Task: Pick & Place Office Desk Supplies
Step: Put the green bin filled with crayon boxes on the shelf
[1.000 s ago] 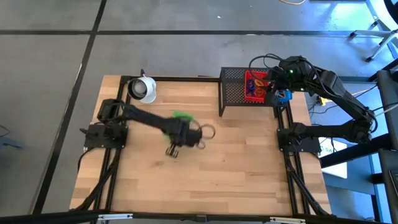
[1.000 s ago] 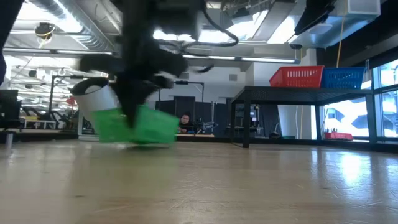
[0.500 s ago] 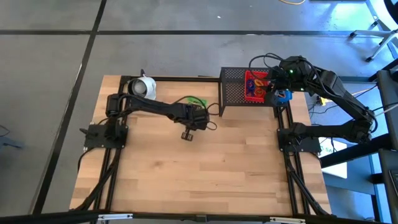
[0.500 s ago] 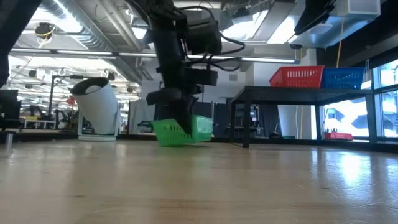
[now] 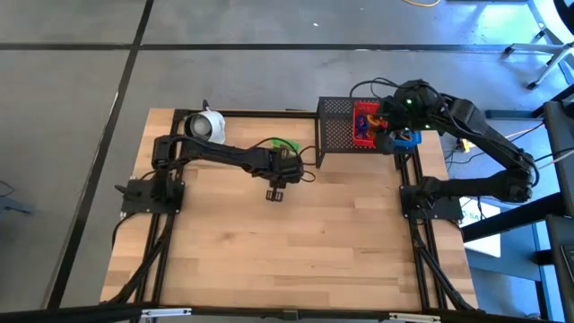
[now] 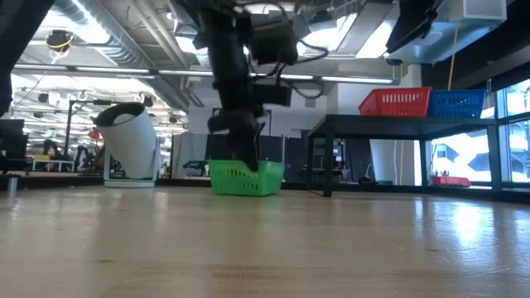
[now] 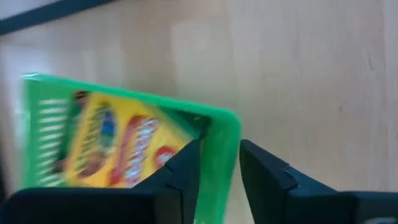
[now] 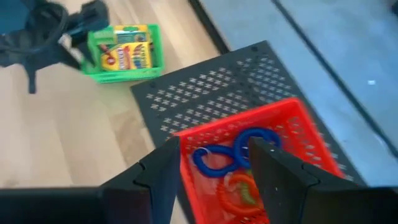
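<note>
Left hand (image 7: 217,168) opening around the rim of the green plastic tray (image 6: 243,178), tray down on the desk just left of the rack.

Fingers slightly open, one inside and one outside the tray's wall; a yellow-green box (image 7: 118,149) lies flat inside. The tray sits on the wooden desk (image 5: 296,242), its long axis roughly along the desk's back edge, with the large black wire-mesh rack (image 5: 339,135) just beside it to the right, so any move toward the rack means lifting over its edge. White round object (image 5: 206,128) is well apart on the left. Right hand (image 8: 211,162) hovers open over the red plastic tray (image 8: 298,124) on the rack, gripping nothing; blue and orange loops (image 8: 230,158) lie inside. Blue plastic tray (image 5: 408,139) sits past it at the rack's right edge.
</note>
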{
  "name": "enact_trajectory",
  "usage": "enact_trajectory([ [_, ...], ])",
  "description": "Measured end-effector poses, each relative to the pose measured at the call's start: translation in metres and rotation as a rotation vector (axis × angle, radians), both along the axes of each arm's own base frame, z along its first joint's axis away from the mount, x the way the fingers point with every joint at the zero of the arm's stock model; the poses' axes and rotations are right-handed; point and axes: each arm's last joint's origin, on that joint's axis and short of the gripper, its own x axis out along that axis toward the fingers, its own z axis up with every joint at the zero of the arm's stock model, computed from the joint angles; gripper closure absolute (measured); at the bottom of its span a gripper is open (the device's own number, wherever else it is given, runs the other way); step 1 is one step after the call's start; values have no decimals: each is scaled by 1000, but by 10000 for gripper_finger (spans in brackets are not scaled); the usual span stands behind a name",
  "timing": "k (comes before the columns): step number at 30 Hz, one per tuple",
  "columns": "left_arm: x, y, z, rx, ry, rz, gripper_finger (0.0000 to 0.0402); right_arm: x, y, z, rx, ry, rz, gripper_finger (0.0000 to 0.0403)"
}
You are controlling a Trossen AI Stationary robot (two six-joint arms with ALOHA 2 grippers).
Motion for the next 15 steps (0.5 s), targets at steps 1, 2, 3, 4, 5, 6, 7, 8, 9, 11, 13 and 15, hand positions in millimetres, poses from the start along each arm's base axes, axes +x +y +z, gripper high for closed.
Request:
enact_trajectory([
  [1,0,0,8,11,10,7,292,3,-1,-1,17,0,9,214],
  [2,-1,-1,17,25,29,8,288,6,-2,-3,37,-6,9,214],
  [3,-1,-1,26,39,41,6,284,10,-3,-4,53,-10,6,214],
  [4,-1,0,33,45,64,6,282,14,-4,-6,67,-14,1,214],
  [5,-4,0,38,43,99,5,281,18,-5,-7,75,-15,-2,214],
  [6,-8,1,43,32,144,8,281,22,-5,-8,80,-17,-4,214],
  [7,-12,1,47,12,179,12,281,26,-5,-10,79,-17,0,214],
  [8,-15,3,51,-14,184,14,283,31,-5,-10,79,-21,5,214],
  [9,-19,3,55,-54,186,18,286,35,-4,-12,79,-23,9,214],
  [11,-28,6,62,-150,180,32,294,46,-1,-14,83,-31,23,214],
  [13,-34,11,70,-217,143,49,305,58,4,-18,101,-38,42,214],
  [15,-43,17,79,-230,96,75,318,72,9,-22,111,-51,69,214],
])
